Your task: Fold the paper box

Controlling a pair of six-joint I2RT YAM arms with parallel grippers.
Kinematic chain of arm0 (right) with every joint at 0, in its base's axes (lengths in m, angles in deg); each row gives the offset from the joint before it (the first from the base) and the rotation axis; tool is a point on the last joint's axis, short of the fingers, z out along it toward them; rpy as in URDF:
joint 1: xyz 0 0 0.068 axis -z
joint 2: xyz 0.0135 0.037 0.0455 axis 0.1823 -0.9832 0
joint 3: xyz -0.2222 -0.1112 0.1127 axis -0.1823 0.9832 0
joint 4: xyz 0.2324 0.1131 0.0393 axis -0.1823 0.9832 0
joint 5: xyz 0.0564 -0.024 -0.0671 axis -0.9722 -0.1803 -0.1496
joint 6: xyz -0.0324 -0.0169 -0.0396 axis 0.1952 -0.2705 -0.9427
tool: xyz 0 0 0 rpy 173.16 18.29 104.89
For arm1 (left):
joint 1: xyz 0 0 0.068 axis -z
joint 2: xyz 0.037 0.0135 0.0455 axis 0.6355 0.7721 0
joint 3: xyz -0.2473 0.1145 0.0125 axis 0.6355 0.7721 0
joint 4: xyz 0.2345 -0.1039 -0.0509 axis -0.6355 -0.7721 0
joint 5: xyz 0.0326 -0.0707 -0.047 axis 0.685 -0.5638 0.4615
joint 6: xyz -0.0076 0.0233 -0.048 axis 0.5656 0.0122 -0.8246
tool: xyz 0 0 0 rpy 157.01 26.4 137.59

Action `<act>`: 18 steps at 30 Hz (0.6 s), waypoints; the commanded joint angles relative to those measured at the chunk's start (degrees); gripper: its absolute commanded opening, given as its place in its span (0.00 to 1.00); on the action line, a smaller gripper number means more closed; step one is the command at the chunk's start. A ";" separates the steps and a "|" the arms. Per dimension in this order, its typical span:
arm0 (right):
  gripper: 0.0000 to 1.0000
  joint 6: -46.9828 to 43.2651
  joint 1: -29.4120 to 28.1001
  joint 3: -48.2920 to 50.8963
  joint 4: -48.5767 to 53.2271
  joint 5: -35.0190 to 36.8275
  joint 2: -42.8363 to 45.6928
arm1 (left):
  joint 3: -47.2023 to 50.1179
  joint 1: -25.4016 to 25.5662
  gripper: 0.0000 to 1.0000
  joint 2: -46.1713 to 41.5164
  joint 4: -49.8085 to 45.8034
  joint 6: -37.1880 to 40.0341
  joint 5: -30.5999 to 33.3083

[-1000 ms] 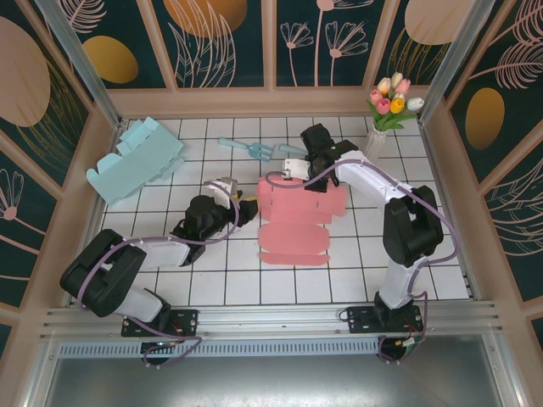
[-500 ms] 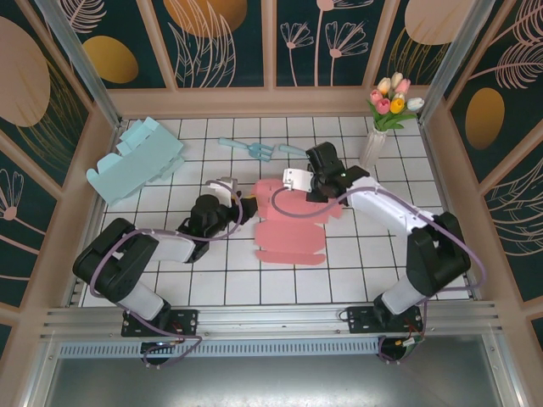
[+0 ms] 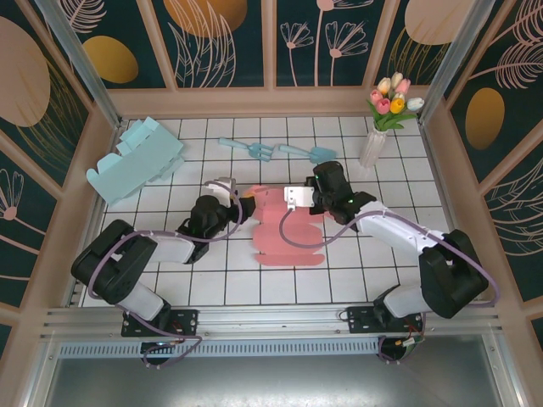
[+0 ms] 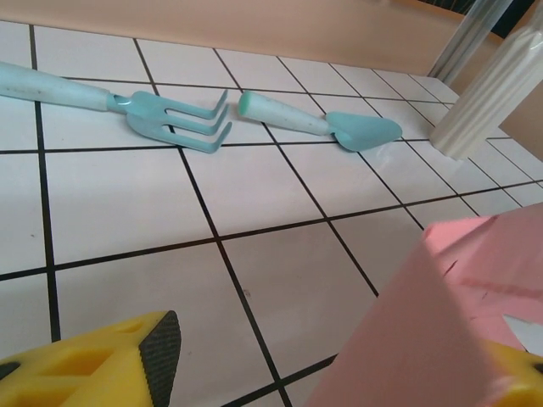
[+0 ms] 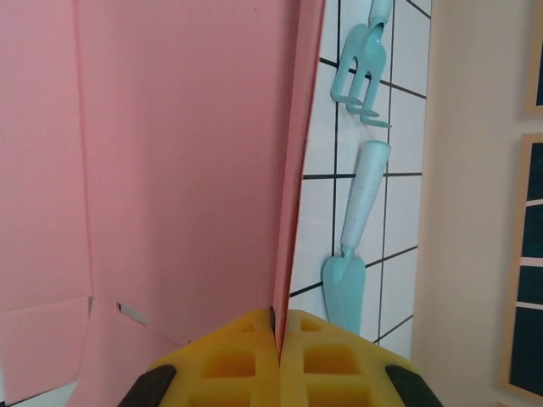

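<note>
Since a second ago the left claw (image 3: 243,202) has eased back, jaws apart and holding nothing, beside the pink box (image 3: 288,242) mid-table; its far panel (image 5: 170,153) now stands raised — the right claw (image 5: 277,335), pinched shut on that edge, has dragged it nearer, so the fold advances; fork (image 3: 248,149) and trowel (image 3: 307,153) lie behind, bare tiles (image 3: 254,284) nearer.

teal garden fork (image 3: 244,147) and trowel (image 3: 305,153) lie end to end on tiled tabletop (image 3: 212,280), near vase (image 3: 372,146) of tulips (image 3: 392,97)
</note>
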 commanded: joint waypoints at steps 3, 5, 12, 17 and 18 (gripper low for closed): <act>0.00 -3.59 -2.47 2.22 -6.34 8.86 -1.94 | 2.80 -0.39 0.64 -6.13 2.13 1.31 0.74; 0.00 -3.57 -2.90 2.59 -7.97 9.91 -2.07 | 1.76 -0.38 0.64 -8.05 -2.37 1.43 3.78; 0.00 -4.90 -5.59 6.91 -20.89 14.37 -2.46 | -0.57 -0.36 0.64 -10.79 -7.38 2.45 3.33; 0.00 -3.08 -6.90 7.70 -25.47 16.25 -5.03 | -3.31 -0.28 0.63 -9.68 -10.17 3.51 0.35; 0.00 -2.43 -6.86 7.89 -26.26 16.22 -5.23 | -3.92 -0.26 0.63 -9.18 -11.62 3.52 1.36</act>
